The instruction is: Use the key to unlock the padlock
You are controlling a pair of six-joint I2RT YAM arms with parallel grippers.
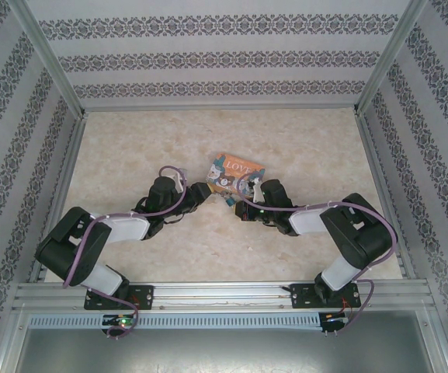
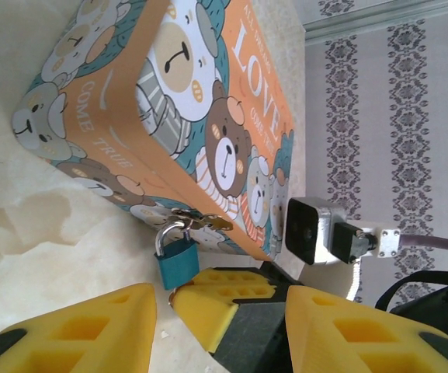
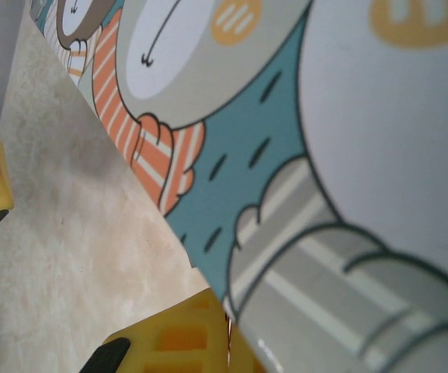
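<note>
Padlock [image 2: 177, 266]: one, very small, with a teal-blue rectangular body and a thin silvery shackle that looks seated in the body. The shackle is looped through the gold-coloured clasp [image 2: 202, 221] on the side wall of the orange cartoon-bear tin [image 2: 208, 116]. It hangs at the tin's lower edge, body pointing away from the clasp, close over the pale marbled table [image 2: 45, 256].
</note>
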